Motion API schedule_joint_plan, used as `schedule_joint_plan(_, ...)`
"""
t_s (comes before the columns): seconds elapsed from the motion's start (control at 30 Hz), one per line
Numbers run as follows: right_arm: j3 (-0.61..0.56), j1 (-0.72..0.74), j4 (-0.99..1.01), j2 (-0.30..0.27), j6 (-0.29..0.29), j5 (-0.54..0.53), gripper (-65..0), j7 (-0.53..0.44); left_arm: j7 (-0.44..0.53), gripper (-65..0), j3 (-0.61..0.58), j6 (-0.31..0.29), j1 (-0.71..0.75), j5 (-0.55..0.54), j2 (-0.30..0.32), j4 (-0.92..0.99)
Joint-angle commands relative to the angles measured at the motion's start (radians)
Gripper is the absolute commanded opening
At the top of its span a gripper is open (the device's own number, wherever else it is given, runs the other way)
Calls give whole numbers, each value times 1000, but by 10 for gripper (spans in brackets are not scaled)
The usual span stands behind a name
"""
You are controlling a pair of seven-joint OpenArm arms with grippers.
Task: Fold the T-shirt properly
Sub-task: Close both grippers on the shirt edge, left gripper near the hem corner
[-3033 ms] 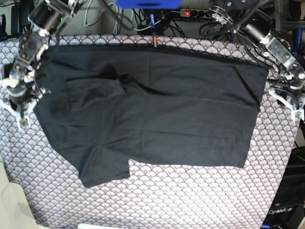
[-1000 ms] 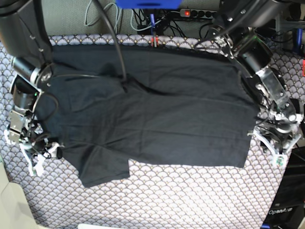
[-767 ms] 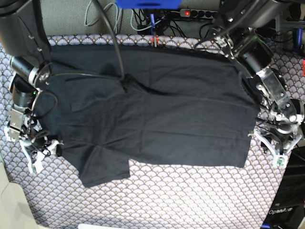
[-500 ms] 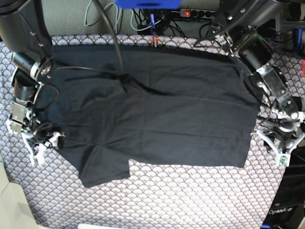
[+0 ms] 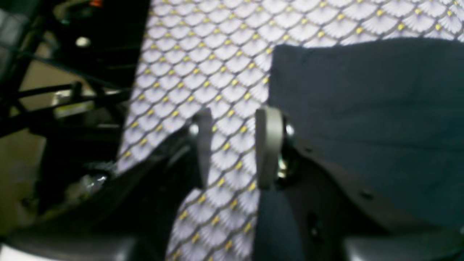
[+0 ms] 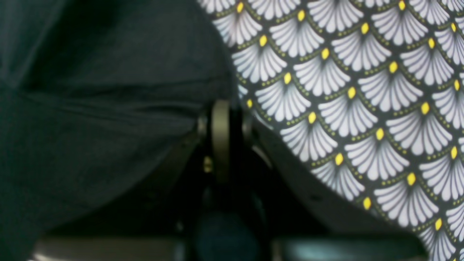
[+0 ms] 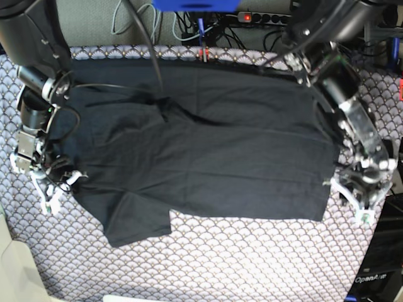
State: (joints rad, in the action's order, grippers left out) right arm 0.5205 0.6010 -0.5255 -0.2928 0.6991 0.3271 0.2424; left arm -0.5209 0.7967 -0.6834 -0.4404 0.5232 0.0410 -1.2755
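Note:
The black T-shirt [image 7: 208, 151] lies spread flat on the fan-patterned tablecloth [image 7: 252, 258], with one short sleeve [image 7: 138, 220] pointing to the near edge. My right gripper [image 7: 58, 190] is at the shirt's left edge. In the right wrist view its jaws stand almost together [image 6: 233, 127], with dark cloth of the shirt [image 6: 90, 108] in the narrow gap. My left gripper [image 7: 349, 200] is at the shirt's right edge. In the left wrist view it is open [image 5: 233, 145] over bare tablecloth [image 5: 203, 65], one finger [image 5: 268, 145] at the shirt's edge [image 5: 362, 101].
A power strip with a red light [image 7: 249, 17], cables and a blue object [image 7: 195, 5] lie behind the table. A small red clip [image 7: 204, 55] sits at the far edge. A black box [image 7: 374, 277] stands off the table at lower right.
My right gripper has come down at the shirt's left edge and its jaws have come together there. My left gripper has shifted toward the near side, along the shirt's right edge.

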Motion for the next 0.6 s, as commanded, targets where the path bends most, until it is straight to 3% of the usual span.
schedule_joint_plan(0.0,0,30,-15,-16,-1,-7,-633,-10,28,-450,-1,15,-45,-13,20,17)
schedule_joint_plan(0.13,0,29,-12,-16,-1,-7,-589,-5,98,-426,-1,116,-99,-13,32,145)
schedule_joint_plan(0.3,0,26,-11,-16,-1,-7,-515,-4,233,-301,-10,228,-105,-8,32,279)
schedule_joint_plan(0.57,-7,26,-11,-15,-1,-3,-650,1,279,-283,-4,262,-107,-11,38,336)
